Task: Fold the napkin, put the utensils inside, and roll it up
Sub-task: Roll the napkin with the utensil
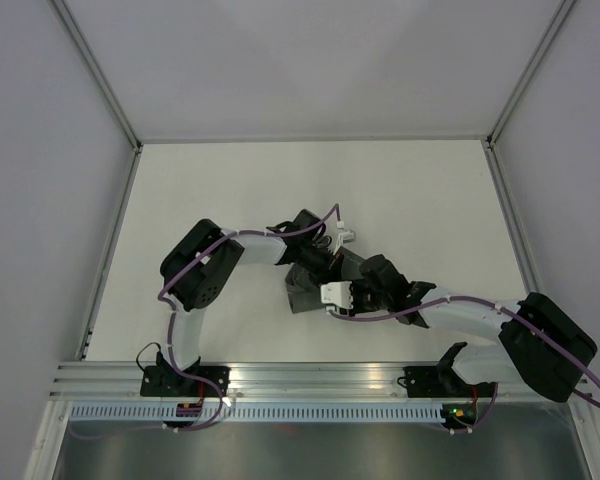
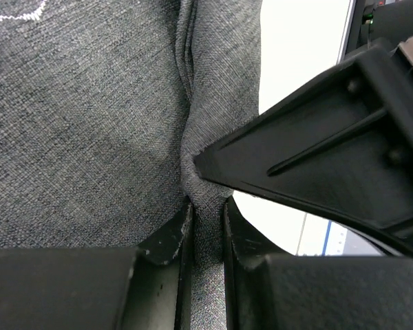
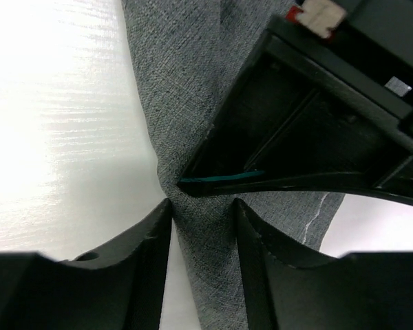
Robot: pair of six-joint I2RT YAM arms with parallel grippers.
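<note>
Grey woven cloth fills both wrist views: the napkin lies bunched near the middle of the white table, largely hidden from above by the two arms that meet over it. The left gripper is clamped on a raised fold of the napkin — its fingers stand almost together with the fabric squeezed in the narrow slot between them. A thin pale stitched line shows at the top left corner of that view. The right gripper straddles a ridge of the napkin with a wider gap. The cloth lies between the fingertips, which are still closing, so it is not yet gripped, and a sliver of table shows beside one finger lower down. Each wrist view shows the other gripper close by, nearly touching the same fold.
</note>
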